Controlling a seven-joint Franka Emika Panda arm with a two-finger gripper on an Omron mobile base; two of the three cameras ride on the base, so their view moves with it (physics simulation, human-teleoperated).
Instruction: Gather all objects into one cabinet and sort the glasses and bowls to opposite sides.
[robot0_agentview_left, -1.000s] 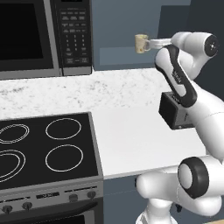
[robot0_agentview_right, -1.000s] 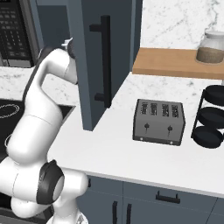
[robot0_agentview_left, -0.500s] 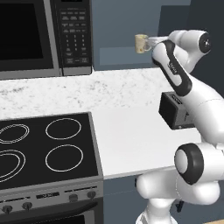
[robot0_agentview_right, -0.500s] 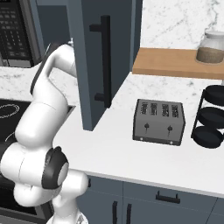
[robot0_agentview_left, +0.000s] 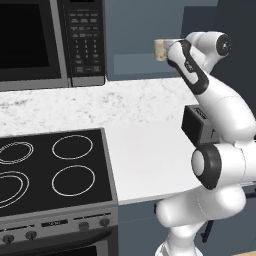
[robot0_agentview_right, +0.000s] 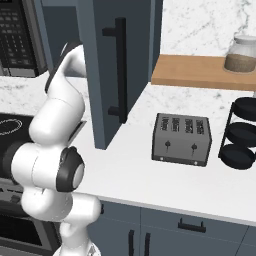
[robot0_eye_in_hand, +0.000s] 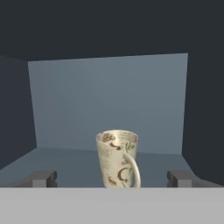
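Note:
A cream-beige mug with a printed pattern stands upright on the shelf floor inside the slate-blue cabinet, its handle turned toward the hand. My gripper is open, and its two fingertips sit wide apart on either side of the mug without touching it. In the left base view the same mug shows just past the white arm, which reaches up into the cabinet. The cabinet door stands open, with its black bar handle facing right. The bowl and the other mugs are out of view.
A microwave hangs to the cabinet's left above a black stove. A grey toaster sits on the white counter to the right of the door. Further right are a black stacked rack, a wooden shelf and a jar.
The arm's forearm has swung a little left and up near the cabinet opening. The mug stays where it was and the jaws remain open.

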